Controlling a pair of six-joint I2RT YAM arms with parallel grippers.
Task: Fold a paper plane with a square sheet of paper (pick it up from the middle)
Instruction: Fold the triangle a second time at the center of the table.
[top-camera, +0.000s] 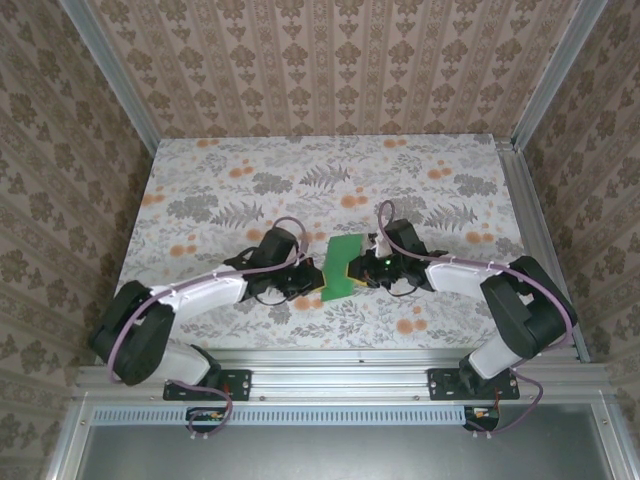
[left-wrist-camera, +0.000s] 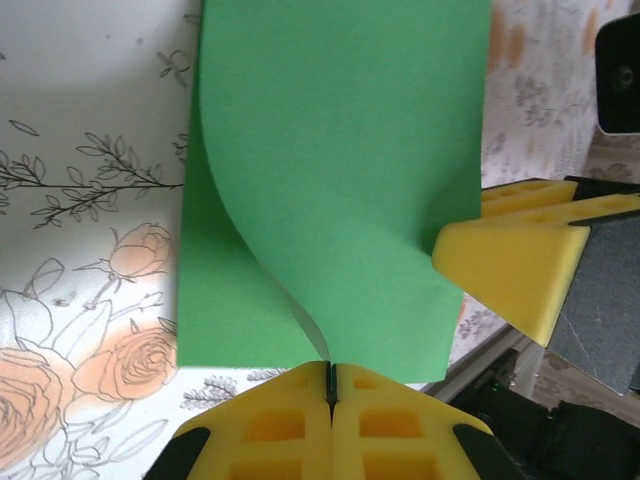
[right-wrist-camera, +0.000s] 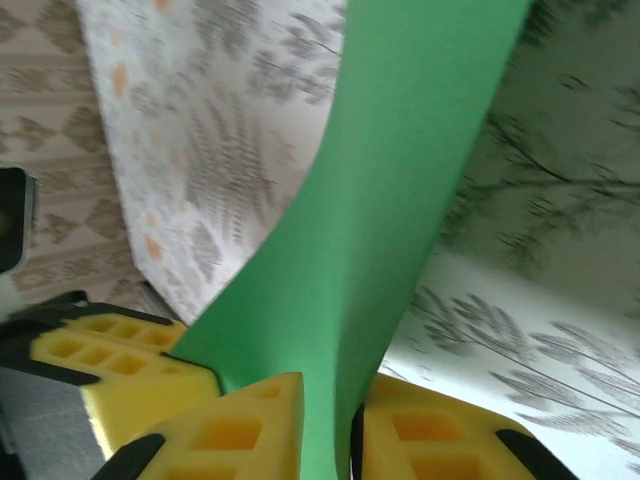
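The square sheet of paper (top-camera: 341, 265) is bright green, curled and partly doubled over, and hangs between my two grippers just above the floral table. My left gripper (top-camera: 313, 277) is shut on its near edge; in the left wrist view the yellow jaws (left-wrist-camera: 330, 372) meet on the paper (left-wrist-camera: 340, 170). My right gripper (top-camera: 363, 270) is at the sheet's opposite side. In the right wrist view its jaws (right-wrist-camera: 335, 425) stand slightly apart, open, with the green sheet (right-wrist-camera: 390, 190) running up between them.
The floral tabletop (top-camera: 250, 180) stretches behind and to both sides of the grippers. A metal rail (top-camera: 340, 365) borders the near edge, and patterned walls enclose the table. The right gripper's yellow finger (left-wrist-camera: 510, 270) sits close by the sheet's right edge.
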